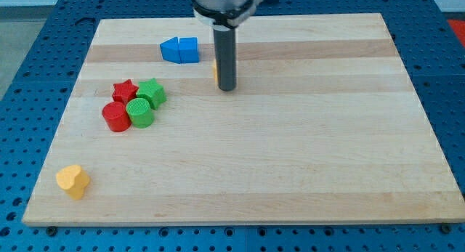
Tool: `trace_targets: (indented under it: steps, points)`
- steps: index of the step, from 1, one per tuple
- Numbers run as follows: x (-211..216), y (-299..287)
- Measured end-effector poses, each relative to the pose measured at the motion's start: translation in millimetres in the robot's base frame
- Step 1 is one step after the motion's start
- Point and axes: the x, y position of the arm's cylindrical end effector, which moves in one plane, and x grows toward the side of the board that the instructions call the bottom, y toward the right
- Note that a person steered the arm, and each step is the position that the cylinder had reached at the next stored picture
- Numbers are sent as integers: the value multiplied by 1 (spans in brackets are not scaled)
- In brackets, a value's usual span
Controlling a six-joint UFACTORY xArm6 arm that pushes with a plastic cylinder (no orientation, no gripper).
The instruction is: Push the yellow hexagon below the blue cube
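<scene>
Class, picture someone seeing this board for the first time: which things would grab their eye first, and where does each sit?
The dark rod drops from the view's top centre, my tip on the board with a sliver of a yellow-orange block peeking out at its left. A tight cluster at the view's left draws the eye next: red star, green block, red cylinder, green cylinder. A yellow heart sits alone at bottom left.

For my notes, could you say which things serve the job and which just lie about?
Job: my tip, yellow sliver behind the rod (likely the hexagon), blue cube.
Idle: other blue block, red star, red cylinder, green block, green cylinder, yellow heart.
</scene>
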Motion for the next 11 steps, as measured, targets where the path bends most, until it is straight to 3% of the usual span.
trace_targets:
  steps: [2,3,5,6,9,10,11]
  points:
    - [-17,-68]
    - [-6,-51]
    - [5,42]
    - [-19,39]
    - [-29,-34]
    - [-28,-28]
    - [-3,38]
